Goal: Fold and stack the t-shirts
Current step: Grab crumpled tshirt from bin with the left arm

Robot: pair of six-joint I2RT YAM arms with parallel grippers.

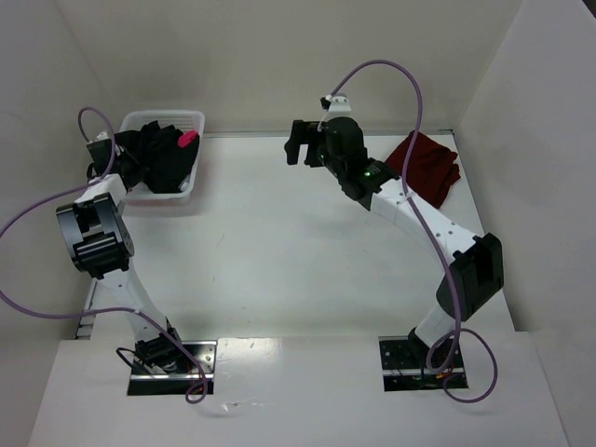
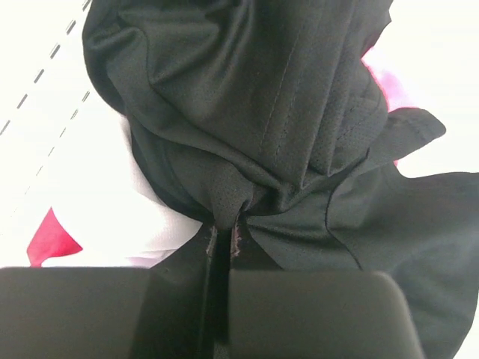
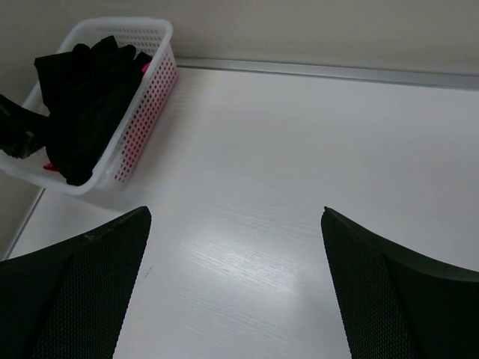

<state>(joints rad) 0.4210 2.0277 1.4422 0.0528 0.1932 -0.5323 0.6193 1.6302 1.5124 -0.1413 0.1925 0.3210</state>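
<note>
Top external view is showing the left arm reaching into the far left corner, where a white lattice basket (image 1: 191, 191) is sitting on the table (image 1: 279, 242). A black t-shirt (image 1: 163, 158) is lying heaped in the basket. A pink-red cloth (image 1: 187, 139) is peeking out at the far right of the heap.

Left wrist view is showing the left gripper (image 2: 223, 243) clamped on a bunched fold of the black t-shirt. Its jaws are nearly meeting, with only the pinched cloth between them. White cloth (image 2: 112, 202) and a patch of pink-red are lying under the black one.

The right gripper (image 1: 300, 144) is hovering above the far middle of the table, its jaws standing wide apart and holding nothing. Right wrist view is showing only bare table between its fingers (image 3: 82, 292).

A maroon t-shirt (image 1: 428, 168) is lying folded at the far right of the table, beside the right arm and well apart from the basket.
</note>
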